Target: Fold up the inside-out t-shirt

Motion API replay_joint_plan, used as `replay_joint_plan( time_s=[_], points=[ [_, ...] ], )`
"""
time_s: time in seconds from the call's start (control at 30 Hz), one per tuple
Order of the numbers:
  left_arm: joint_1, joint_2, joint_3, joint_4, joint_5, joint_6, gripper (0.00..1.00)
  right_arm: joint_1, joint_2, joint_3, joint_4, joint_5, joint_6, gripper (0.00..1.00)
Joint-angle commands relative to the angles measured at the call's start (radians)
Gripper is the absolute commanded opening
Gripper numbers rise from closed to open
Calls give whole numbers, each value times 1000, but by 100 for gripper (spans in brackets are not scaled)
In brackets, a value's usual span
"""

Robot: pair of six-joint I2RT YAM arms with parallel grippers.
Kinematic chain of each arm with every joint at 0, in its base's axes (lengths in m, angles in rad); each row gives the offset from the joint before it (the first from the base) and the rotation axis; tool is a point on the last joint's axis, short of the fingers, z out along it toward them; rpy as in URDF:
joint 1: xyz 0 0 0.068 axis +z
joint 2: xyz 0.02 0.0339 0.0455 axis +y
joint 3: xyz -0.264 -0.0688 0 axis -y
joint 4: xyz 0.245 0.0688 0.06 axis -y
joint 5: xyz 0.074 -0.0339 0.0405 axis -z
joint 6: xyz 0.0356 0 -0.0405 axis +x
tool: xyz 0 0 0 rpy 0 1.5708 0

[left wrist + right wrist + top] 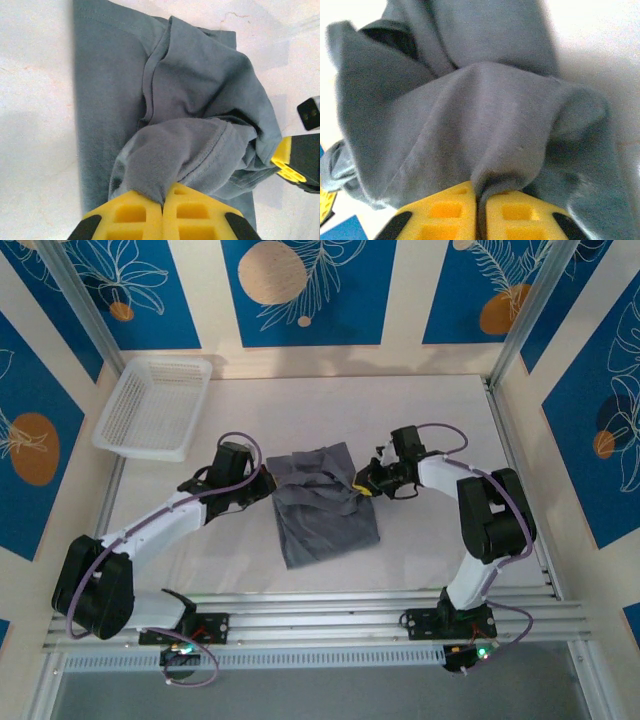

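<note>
Yellow left fingers (132, 215) and right fingers (445, 215) pinch t-shirt (325, 505), arms bent.

A white table (440, 410) fills the middle of the frame, evenly lit. Cream walls (408, 290) with blue leaf-print panels (300, 290) line the top and sides. Metal posts (536, 305) stand in the upper corners.

My left gripper (163, 199), yellow pads (130, 215) pressed together, pinches a raised fold of the plain slate-grey soft cloth t-shirt (200, 95), which lies rumpled on the white table (35, 125); my right gripper (292, 164), yellow and black, meets the cloth's right edge
</note>
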Motion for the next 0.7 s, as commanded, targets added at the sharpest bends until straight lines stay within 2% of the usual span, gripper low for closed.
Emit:
replay_joint_plan(
  time_s=[0.0, 0.1, 0.17, 0.3, 0.33, 0.37, 0.5, 0.6, 0.67],
  points=[
    [14, 11, 20, -8, -19, 21, 0, 18, 7, 71, -38, -38, 14, 0],
    [54, 45, 58, -49, -82, 15, 0, 17, 79, 180, -53, -44, 47, 0],
    [86, 89, 80, -60, -132, 20, 0, 10, 135, 275, -75, -1, 54, 0],
    [140, 224, 123, 17, -119, 46, 0, -25, 299, 464, -74, -6, 91, 1],
    [148, 254, 138, 34, -112, 55, 3, -32, 331, 496, -59, -10, 100, 8],
    [160, 293, 157, 45, -102, 64, 10, -40, 366, 534, -56, -8, 103, 18],
    [204, 397, 226, 105, -55, 90, 39, -55, 471, 708, -120, -5, 37, 38],
    [243, 439, 304, 91, -17, 123, 51, -66, 507, 852, -262, 9, -93, 48],
    [263, 427, 336, 63, -6, 154, 54, -77, 496, 897, -352, 32, -173, 50]
  ],
)
